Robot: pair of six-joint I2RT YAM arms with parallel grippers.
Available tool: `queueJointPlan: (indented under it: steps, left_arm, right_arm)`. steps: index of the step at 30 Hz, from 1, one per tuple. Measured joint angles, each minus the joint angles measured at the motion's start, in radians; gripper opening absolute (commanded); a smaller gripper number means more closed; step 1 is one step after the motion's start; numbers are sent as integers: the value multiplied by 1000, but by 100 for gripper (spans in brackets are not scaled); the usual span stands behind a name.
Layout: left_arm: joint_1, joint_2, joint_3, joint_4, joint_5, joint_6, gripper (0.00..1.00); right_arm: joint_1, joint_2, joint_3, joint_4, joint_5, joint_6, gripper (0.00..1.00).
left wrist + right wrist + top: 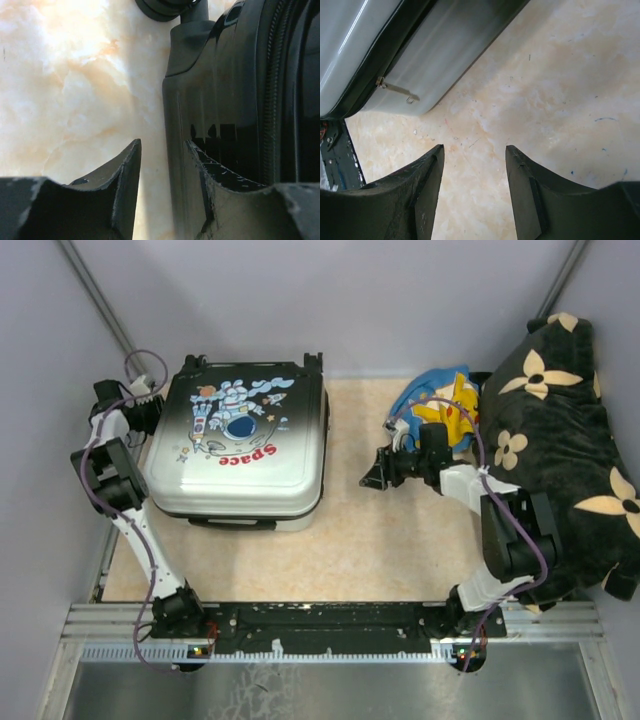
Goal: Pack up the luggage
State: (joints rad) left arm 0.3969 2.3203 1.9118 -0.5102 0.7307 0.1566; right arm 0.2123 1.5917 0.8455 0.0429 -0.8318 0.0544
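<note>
The luggage (pixel 240 445) lies flat and closed at the left middle of the table, astronaut print up. My left gripper (pixel 150 412) is at its back left corner. In the left wrist view the jaws (pixel 163 145) stand apart. The luggage's black side (pixel 220 100) runs along the right finger (pixel 210 175), and its edge reaches into the gap. The left finger (pixel 127 170) is over bare table. My right gripper (pixel 372 477) hangs open to the right of the luggage with nothing in it (pixel 475 147). The luggage's grey side (pixel 435 55) and a zipper pull (pixel 395 90) show ahead of it.
A blue and yellow garment (pixel 440 405) lies bunched at the back right, behind the right wrist. A big black flower-patterned cushion (pixel 560 430) fills the right side. A black wheel (pixel 160 7) of the luggage shows at the top of the left wrist view. Walls close in on both sides.
</note>
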Motion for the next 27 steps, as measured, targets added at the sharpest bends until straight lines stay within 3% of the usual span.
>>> queueJointPlan:
  steps: [6,10,15,19,22,27]
  left_arm:
    - [-50,72,68,48,53,0,44]
    - [-153,136,132,158,108,-98,44]
    - [-286,226,278,267,156,-237,59]
    - [-315,198,285,296,108,-275,63]
    - [-265,95,196,328,34,-282,66]
    - [-98,-302,-194,422,-88,-270,70]
  right_arm:
    - [-21,-87,-29,-37,-2,-64,53]
    - [-26,-155,-80,-66,-1,-124,53]
    - [-26,-250,-166,-97,8,-185,54]
    - [-26,-364,-263,-74,27,-192,55]
    - [-21,-469,-362,-26,59,-183,57]
    - [75,-597,-474,71,171,-135,60]
